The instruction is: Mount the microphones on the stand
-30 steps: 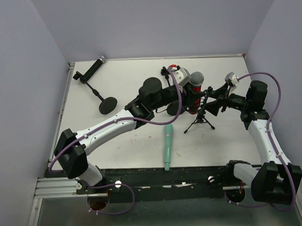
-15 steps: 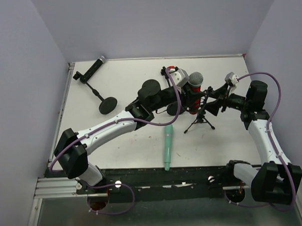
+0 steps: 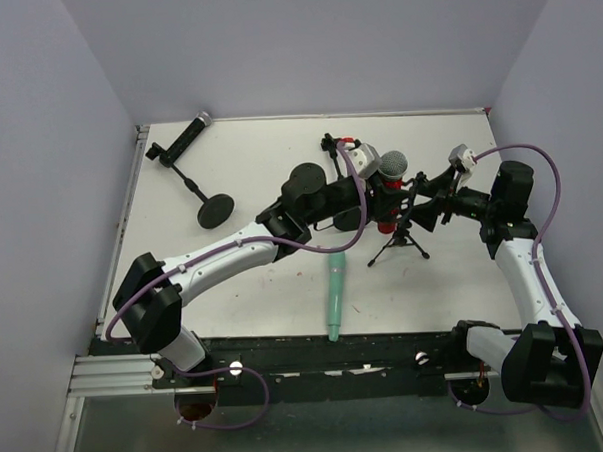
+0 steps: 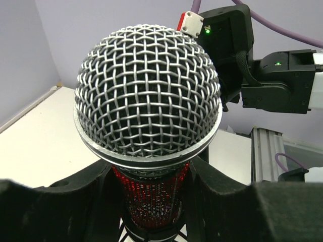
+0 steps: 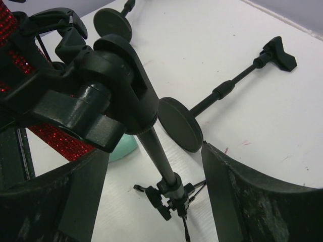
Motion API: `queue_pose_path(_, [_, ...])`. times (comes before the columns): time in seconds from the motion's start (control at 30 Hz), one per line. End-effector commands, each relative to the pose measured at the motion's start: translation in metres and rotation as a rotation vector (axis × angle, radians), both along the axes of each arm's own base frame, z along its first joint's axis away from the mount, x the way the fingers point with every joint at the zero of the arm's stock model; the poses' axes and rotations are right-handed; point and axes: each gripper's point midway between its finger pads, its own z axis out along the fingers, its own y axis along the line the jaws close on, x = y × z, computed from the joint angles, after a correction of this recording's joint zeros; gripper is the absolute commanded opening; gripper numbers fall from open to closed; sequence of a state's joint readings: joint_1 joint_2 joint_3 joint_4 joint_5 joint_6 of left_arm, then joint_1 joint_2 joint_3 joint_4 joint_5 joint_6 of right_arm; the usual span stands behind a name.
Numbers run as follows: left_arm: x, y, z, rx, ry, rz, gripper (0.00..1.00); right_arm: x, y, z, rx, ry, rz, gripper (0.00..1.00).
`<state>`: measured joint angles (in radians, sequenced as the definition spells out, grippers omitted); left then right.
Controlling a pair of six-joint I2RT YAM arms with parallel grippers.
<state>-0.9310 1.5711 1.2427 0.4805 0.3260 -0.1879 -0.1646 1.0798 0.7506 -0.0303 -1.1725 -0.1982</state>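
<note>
The red microphone [image 3: 385,197] with a silver mesh head [image 4: 147,91] stands upright in the clip of the small tripod stand [image 3: 402,242]. My left gripper [image 3: 378,188] is shut on its red body [image 4: 151,194], one finger on each side just under the head. My right gripper [image 3: 418,196] is open, its fingers [image 5: 242,201] wide apart on either side of the stand's post [image 5: 161,156] without touching it. The mint-green microphone [image 3: 336,295] lies on the table in front. The black microphone [image 3: 186,139] lies at the far left in the clip of a fallen stand.
The fallen round-base stand [image 3: 216,210] lies at the far left. A second round-base stand [image 5: 180,123] lies behind the tripod, its empty clip [image 3: 328,143] pointing to the back wall. Walls close the table at the left, back and right.
My left gripper and the red microphone have shifted slightly down and nearer at the tripod's clip. The right arm has not moved.
</note>
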Motion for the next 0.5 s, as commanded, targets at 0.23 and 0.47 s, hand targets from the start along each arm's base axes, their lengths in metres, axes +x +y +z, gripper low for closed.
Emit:
queue_pose_path(0.23, [0.0038,0.0011,-0.0763,0.156,0.13,0.028,0.0,0.0007,0.0012,-0.0034,0.0,0.004,-0.002,0.82])
queue_pose_path(0.47, [0.0057,0.0015,-0.0688,0.149,0.127,0.038,0.0,0.0002,0.0014,-0.0035,0.001,0.004,0.0,0.82])
